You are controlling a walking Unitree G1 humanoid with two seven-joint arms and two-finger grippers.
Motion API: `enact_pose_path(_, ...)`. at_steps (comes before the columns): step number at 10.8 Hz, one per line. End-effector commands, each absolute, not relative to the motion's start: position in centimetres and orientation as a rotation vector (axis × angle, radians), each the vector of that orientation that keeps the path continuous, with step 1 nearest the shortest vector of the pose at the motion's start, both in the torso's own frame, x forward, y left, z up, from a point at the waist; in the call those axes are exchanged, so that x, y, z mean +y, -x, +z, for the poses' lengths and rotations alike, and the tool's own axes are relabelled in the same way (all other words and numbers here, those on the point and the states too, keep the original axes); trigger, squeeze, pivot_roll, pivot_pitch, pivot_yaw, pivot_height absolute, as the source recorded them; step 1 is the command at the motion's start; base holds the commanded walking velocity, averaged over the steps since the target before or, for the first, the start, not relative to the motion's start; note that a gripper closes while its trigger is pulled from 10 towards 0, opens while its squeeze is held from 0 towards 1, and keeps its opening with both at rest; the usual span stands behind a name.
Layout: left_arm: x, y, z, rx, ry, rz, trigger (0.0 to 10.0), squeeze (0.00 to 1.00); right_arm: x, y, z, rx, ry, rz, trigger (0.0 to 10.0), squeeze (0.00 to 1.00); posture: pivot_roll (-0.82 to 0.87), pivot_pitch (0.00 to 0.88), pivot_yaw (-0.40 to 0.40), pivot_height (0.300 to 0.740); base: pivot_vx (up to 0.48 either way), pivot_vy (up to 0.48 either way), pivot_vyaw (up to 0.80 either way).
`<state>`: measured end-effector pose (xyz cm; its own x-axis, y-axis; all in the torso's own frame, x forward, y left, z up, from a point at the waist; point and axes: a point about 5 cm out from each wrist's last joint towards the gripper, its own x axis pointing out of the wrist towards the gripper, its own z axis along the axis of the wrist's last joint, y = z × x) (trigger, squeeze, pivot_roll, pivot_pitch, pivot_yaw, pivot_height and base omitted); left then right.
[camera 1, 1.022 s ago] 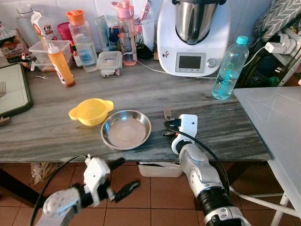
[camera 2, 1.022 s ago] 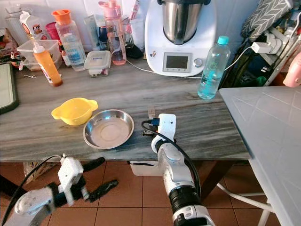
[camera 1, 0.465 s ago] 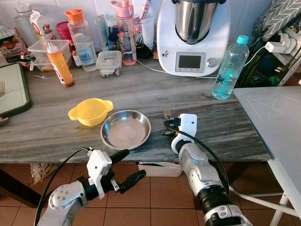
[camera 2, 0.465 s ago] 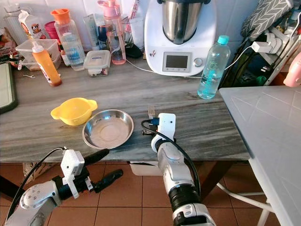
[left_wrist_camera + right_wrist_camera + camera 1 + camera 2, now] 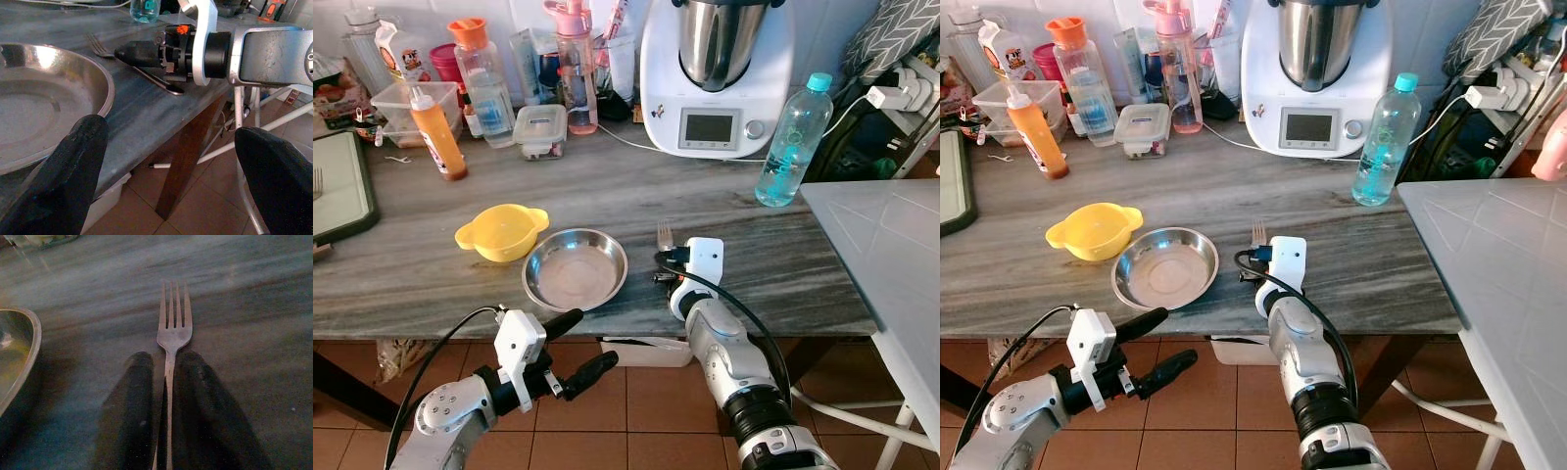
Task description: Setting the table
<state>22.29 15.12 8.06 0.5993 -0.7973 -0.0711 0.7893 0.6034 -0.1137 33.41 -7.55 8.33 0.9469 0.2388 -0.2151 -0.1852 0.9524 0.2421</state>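
Steel fork (image 5: 172,338) lies flat on the grey marbled table (image 5: 783,264), tines pointing away from me, just right of the round metal plate (image 5: 575,268), and my right gripper (image 5: 165,406) has its two black fingers drawn narrow against either side of the handle. My left gripper (image 5: 576,345) is just off the table's front edge with its fingers spread wide and holding nothing. Left of the plate, touching its rim, sits a yellow bowl (image 5: 503,231).
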Motion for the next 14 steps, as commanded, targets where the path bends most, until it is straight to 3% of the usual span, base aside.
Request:
enact_pose_path(1, 15.5, -22.4, 8.5, 0.111, 0.057, -0.916, 10.0, 0.00, -7.4, -33.4, 8.2, 0.252, -0.230, 0.220, 10.0, 1.00, 0.06, 0.056, 0.023, 0.740, 0.000, 0.000, 0.00)
enact_pose_path(10, 15.5, -22.4, 8.5, 0.122, 0.042, -0.913, 10.0, 0.00, -7.0, -33.0, 7.7, 0.287, -0.196, 0.281, 10.0, 1.00, 0.06, 0.058, 0.024, 0.740, 0.000, 0.000, 0.00)
enact_pose_path(14, 15.5, -22.4, 8.5, 0.120, 0.042, -0.914, 10.0, 0.00, -7.2, -33.1, 9.1, 0.214, -0.168, 0.296, 10.0, 1.00, 0.06, 0.056, 0.024, 0.740, 0.000, 0.000, 0.00)
